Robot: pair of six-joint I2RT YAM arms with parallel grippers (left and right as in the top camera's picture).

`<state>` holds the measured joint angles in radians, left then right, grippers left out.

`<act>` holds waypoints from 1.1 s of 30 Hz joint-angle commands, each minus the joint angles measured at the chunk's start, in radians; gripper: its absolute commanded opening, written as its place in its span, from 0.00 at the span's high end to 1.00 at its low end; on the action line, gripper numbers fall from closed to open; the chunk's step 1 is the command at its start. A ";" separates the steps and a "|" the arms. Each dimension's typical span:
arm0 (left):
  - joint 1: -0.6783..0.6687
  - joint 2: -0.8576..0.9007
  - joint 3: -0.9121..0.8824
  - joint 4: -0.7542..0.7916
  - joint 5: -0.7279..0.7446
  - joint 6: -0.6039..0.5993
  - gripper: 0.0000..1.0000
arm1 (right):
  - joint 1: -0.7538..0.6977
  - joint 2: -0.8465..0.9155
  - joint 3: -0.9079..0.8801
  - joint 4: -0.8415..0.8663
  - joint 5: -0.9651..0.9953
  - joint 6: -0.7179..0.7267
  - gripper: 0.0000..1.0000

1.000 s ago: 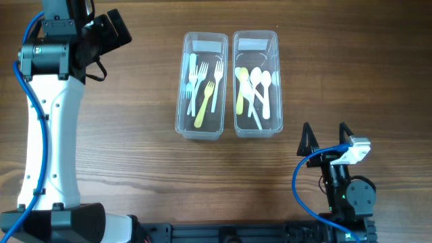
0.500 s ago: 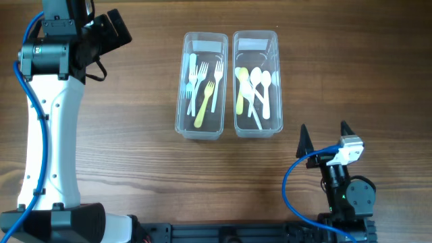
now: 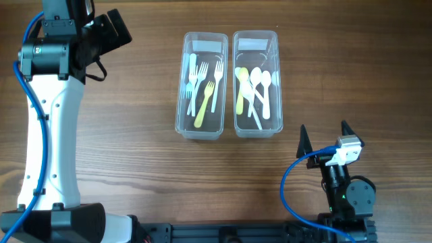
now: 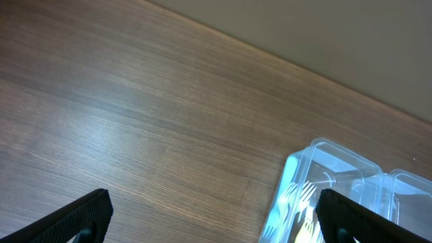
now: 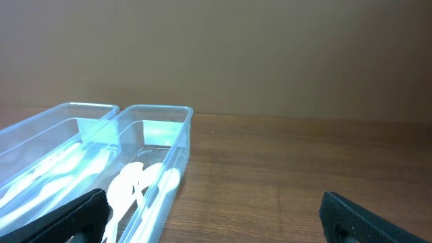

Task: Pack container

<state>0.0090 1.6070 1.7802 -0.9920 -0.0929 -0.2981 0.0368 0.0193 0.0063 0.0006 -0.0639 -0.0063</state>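
We worked in what looked like a robotics lab: two arms (image 3: 47, 121) with loose blue cables (image 3: 284, 183) at a wooden table (image 3: 135, 148), a plain beige wall (image 5: 270, 54) behind, tubs (image 3: 201, 84) of cutlery set out squarely.

White left arm (image 3: 48, 135) with black joints (image 3: 47, 57), blue cables (image 3: 284, 185); black-fingered right tool (image 3: 324, 128).

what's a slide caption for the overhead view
Fork bin beside spoon bin on the table, right pincer open and empty nearby
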 commanded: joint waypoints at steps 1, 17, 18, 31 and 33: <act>0.006 0.006 0.002 -0.001 -0.010 -0.002 0.00 | 0.003 -0.017 -0.001 0.005 -0.016 -0.018 0.00; 0.006 0.006 0.002 -0.001 -0.010 -0.002 0.00 | 0.003 -0.017 -0.001 0.005 -0.016 -0.018 0.00; 0.006 0.006 0.002 -0.001 -0.010 -0.002 0.00 | 0.003 -0.017 -0.001 0.005 -0.016 -0.018 0.00; 0.006 -0.058 0.002 -0.011 -0.009 -0.002 0.00 | 0.003 -0.017 -0.001 0.005 -0.016 -0.018 0.00; 0.006 -0.138 0.002 -0.011 0.016 -0.003 0.00 | 0.003 -0.017 -0.001 0.005 -0.016 -0.018 0.00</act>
<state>0.0090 1.5951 1.7790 -1.0000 -0.0925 -0.2981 0.0368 0.0193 0.0063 0.0006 -0.0643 -0.0063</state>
